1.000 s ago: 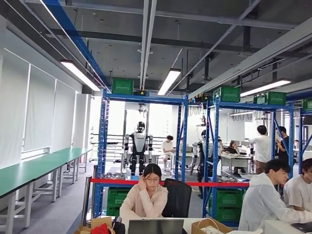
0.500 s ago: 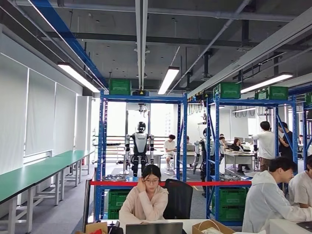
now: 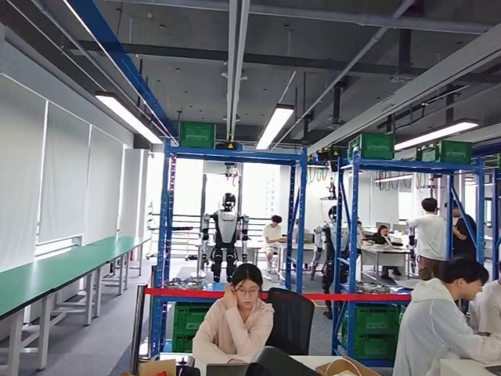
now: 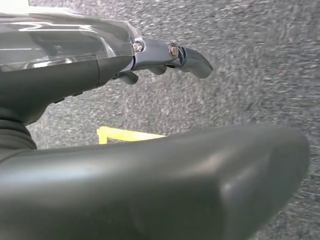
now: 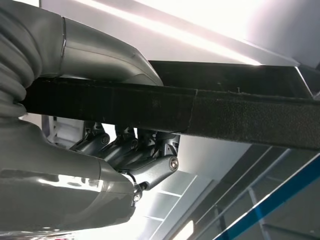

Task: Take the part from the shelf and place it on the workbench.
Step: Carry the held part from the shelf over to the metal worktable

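the whole head view has shifted slightly, so the camera has moved. the right hand [image 5: 124, 155] grips a flat dark part [image 5: 226, 112], its fingers curled under it. the left hand [image 4: 151, 60] holds nothing, fingers extended over the grey floor [image 4: 256, 65] beyond them

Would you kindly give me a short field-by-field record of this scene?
Setting: workshop with blue shelves holding green crates
Workbench: green-topped row along the left wall
People: one seated person ahead, others further right
Left hand: holds nothing, fingers extended over grey floor with a yellow line
Right hand: appears to grip a black flat part, thumb and fingers on opposite faces
Task stage: part not yet on the workbench
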Motion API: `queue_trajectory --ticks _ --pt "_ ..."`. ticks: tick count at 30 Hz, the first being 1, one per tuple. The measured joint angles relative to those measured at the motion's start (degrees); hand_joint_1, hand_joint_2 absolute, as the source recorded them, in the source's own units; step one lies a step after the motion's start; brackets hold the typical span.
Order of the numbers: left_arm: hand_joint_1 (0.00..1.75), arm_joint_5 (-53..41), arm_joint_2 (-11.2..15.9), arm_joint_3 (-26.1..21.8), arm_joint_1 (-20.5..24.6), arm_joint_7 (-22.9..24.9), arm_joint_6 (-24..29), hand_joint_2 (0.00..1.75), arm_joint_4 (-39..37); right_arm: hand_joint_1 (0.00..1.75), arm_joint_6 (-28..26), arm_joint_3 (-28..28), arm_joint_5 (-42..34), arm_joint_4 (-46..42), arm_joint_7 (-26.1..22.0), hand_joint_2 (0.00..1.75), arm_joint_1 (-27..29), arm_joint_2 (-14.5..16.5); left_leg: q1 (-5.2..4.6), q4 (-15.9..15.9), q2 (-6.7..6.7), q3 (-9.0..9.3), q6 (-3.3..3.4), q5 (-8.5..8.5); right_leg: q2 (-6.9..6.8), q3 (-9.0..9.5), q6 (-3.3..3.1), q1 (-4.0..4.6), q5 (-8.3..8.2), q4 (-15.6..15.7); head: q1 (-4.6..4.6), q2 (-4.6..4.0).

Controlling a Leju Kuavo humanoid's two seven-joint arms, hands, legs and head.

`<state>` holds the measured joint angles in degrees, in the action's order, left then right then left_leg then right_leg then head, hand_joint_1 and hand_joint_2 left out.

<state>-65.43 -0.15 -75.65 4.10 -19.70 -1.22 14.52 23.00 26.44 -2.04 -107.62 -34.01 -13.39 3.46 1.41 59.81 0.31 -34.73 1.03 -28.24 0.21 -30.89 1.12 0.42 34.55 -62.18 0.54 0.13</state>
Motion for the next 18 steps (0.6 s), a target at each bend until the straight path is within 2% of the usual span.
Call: queue_trajectory --ticks 2,3,4,5,7,8,9,11,14,16,18 --pt "0.00 0.0 0.0 0.0 0.1 0.0 0.0 1.75 0.0 1.75 0.0 -0.4 0.1 0.0 0.2 1.75 -0.4 0.1 0.02 0.0 -0.01 0.56 0.28 -0.52 -0.01 -4.98 0.48 -0.30 2.55 -8.3 0.01 0.00" --pt "0.00 -0.1 0.0 0.0 0.2 0.0 0.0 1.75 0.0 1.75 0.0 -0.6 0.1 0.1 0.4 1.75 -0.4 0.1 0.02 0.0 -0.03 0.85 0.29 -0.79 -0.02 -7.44 0.58 -0.42 3.02 -11.5 0.01 0.00" --pt "0.00 -0.1 0.0 0.0 0.2 0.0 0.0 1.75 0.0 1.75 0.0 -0.8 0.2 0.2 0.7 1.75 -0.6 0.1 0.02 0.0 -0.08 1.20 0.25 -1.08 -0.02 -8.98 0.59 -0.47 2.32 -12.8 0.01 0.00" --pt "0.00 -0.1 0.0 0.0 0.2 0.0 0.0 1.75 0.0 1.75 0.0 -1.0 0.4 0.3 0.9 1.75 -0.8 0.1 0.02 0.0 -0.16 1.67 0.18 -1.42 -0.01 -9.35 0.49 -0.49 0.33 -11.6 0.01 0.00" --pt "0.00 -0.2 0.0 0.0 0.3 0.0 -0.1 1.75 0.0 1.75 -0.5 -1.5 1.2 0.7 1.3 1.75 -1.7 0.1 0.05 -0.1 -0.34 2.74 -0.12 -2.19 0.01 -7.51 0.03 -0.35 -5.11 -4.6 0.01 0.00" --pt "0.00 -0.4 -0.1 0.0 0.4 0.1 -0.1 1.75 0.0 1.75 -0.9 -1.8 1.8 1.0 1.6 1.75 -2.3 0.2 0.03 -0.1 -0.44 3.13 -0.33 -2.49 0.02 -6.40 -0.31 -0.16 -7.05 -1.3 0.02 0.00" --pt "0.00 -0.5 -0.1 0.0 0.5 0.2 -0.1 1.75 0.0 1.75 -1.4 -2.1 2.6 1.3 1.9 1.75 -2.9 0.2 0.04 -0.2 -0.49 3.33 -0.59 -2.70 0.04 -5.66 -0.64 0.03 -7.94 0.8 0.02 0.02" --pt "0.00 -0.9 -0.2 0.0 0.6 0.6 -0.2 1.75 0.0 1.75 -2.4 -2.8 4.1 2.3 2.6 1.75 -4.5 0.3 0.02 -0.5 -0.49 3.34 -1.15 -2.82 0.05 -5.33 -1.31 0.34 -7.74 2.0 0.06 0.04" --pt "0.00 -1.5 -0.2 0.1 0.8 1.2 -0.3 1.75 0.0 1.75 -3.8 -3.7 6.1 4.4 3.5 1.75 -7.2 0.8 0.03 0.3 -0.37 3.03 -1.84 -3.79 -0.04 -4.65 -2.20 -0.02 -7.56 3.4 0.05 0.04" --pt "0.00 -1.8 -0.2 0.1 0.8 1.4 -0.5 1.75 0.0 1.75 -5.4 -4.1 8.4 6.3 4.1 1.75 -9.2 1.2 0.04 5.3 -0.37 0.57 -2.05 -6.26 -0.13 -4.10 -2.61 -0.10 -7.55 3.9 0.05 0.03" --pt "0.00 -2.1 -0.2 0.2 0.8 1.8 -0.6 1.75 0.0 1.75 -8.2 -4.4 12.8 8.7 4.8 1.75 -11.3 1.4 0.03 12.5 -0.37 -3.64 -2.32 -8.49 -0.11 -3.90 -2.86 -0.02 -7.36 3.9 0.04 0.01"
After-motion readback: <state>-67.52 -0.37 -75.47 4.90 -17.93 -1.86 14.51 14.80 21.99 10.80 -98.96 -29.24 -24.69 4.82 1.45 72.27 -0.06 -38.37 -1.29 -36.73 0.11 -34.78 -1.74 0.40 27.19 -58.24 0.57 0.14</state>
